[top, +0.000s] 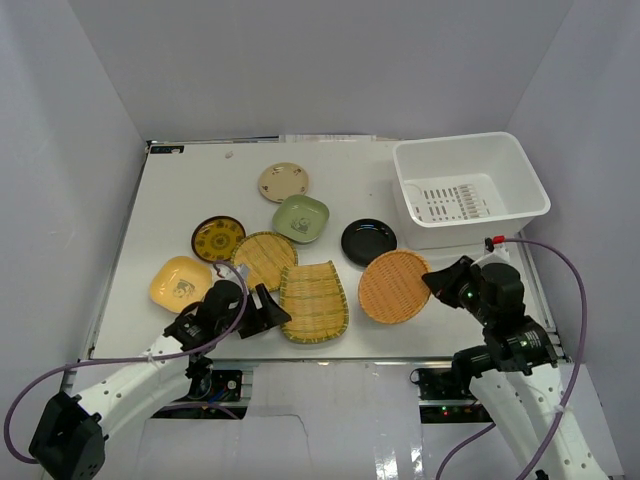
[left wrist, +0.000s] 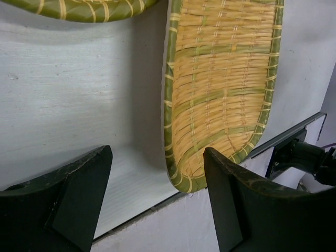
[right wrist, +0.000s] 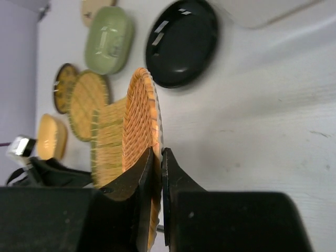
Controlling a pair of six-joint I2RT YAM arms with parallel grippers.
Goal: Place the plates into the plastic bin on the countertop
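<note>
Above the white table (top: 170,200), the rim of the round orange woven tray (top: 393,286) was pinched by the right end effector (top: 435,279), with the tray already lifted.

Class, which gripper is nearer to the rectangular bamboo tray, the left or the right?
Left. The left gripper sits open right at the rectangular bamboo tray's left edge. The right gripper is further off to its right, pinching the rim of the round orange woven tray.
</note>
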